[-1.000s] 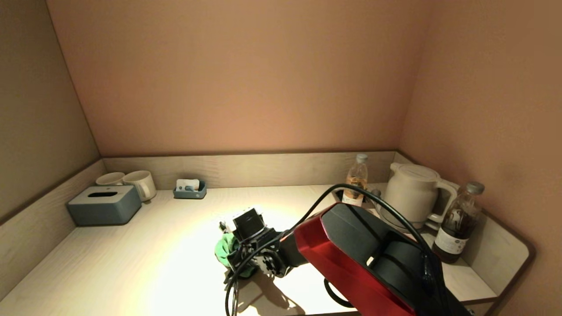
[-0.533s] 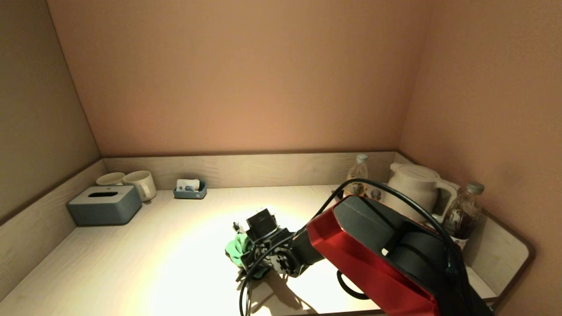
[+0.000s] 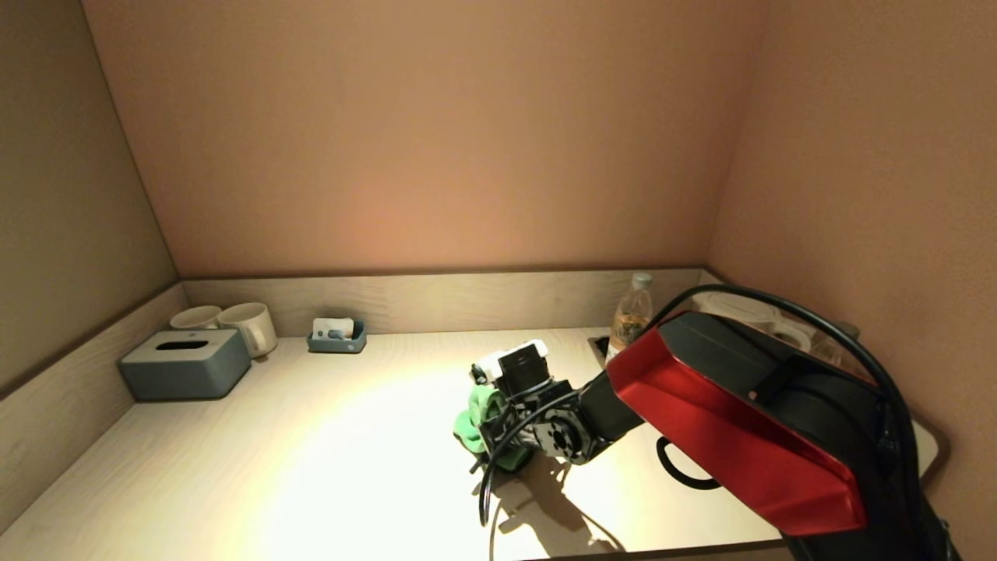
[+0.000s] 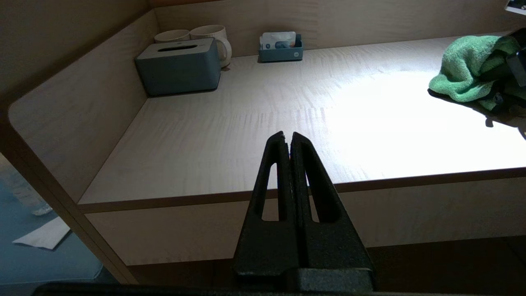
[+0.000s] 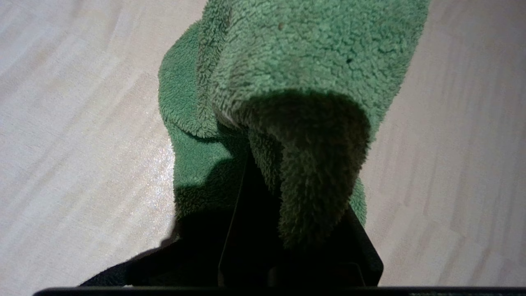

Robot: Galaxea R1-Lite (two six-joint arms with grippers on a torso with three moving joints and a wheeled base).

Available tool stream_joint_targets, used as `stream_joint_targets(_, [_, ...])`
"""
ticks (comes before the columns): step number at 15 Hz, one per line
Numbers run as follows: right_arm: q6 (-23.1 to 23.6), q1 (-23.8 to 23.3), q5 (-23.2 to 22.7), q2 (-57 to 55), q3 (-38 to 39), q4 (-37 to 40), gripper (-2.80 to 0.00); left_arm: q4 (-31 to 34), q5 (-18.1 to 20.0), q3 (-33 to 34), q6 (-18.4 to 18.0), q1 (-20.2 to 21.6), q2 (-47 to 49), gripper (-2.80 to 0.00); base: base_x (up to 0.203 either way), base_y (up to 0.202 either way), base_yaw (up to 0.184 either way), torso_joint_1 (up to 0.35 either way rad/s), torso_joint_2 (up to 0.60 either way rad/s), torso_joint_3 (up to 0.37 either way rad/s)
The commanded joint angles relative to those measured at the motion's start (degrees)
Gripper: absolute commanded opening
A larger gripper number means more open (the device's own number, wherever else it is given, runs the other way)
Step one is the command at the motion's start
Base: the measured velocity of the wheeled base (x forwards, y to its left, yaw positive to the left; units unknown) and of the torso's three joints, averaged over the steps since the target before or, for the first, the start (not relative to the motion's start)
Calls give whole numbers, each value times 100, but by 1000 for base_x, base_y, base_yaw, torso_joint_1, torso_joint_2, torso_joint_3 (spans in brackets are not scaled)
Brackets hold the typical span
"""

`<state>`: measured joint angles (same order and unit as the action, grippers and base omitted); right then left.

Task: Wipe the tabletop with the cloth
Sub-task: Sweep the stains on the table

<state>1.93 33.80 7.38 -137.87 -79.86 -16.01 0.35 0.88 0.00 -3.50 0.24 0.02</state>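
My right gripper (image 3: 484,425): has slid from left of the tabletop's middle toward the right and a little farther from the near edge; its fingers closed on the cloth throughout
Cloth (image 3: 477,421): dragged along with me to the right across the tabletop (image 3: 311,452); bunched at my fingertips and touching the wood
My right arm (image 3: 724,436): swung to the right; it now hides most of the kettle (image 3: 767,327) and the dark bottle at the right, both plainly visible before
Clear bottle (image 3: 632,312): earlier partly crossed by my cable, now showing beside the arm
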Motion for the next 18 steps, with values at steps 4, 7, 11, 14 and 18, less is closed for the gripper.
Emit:
stream_joint_targets(4, [101,-75,9,-575,-778,23,-280,5,0,0,-2,2,-2,-280,0,0,0,0,0,0])
stream_joint_targets(7, [141,155,25,-819,-1022,56,-280,2,0,0,-2,2,-2,-280,0,0,0,0,0,0])
stream_joint_targets(11, [151,612,87,-1026,-1561,349,-280,9,0,0,-2,2,-2,-280,0,0,0,0,0,0])
stream_joint_targets(14, [150,845,97,-1143,-1881,531,-280,0,0,0,-10,2,-2,-280,0,0,0,0,0,0])
stream_joint_targets(18, [133,1120,132,-1172,-1972,643,-280,0,0,0,-2,2,-2,-280,0,0,0,0,0,0])
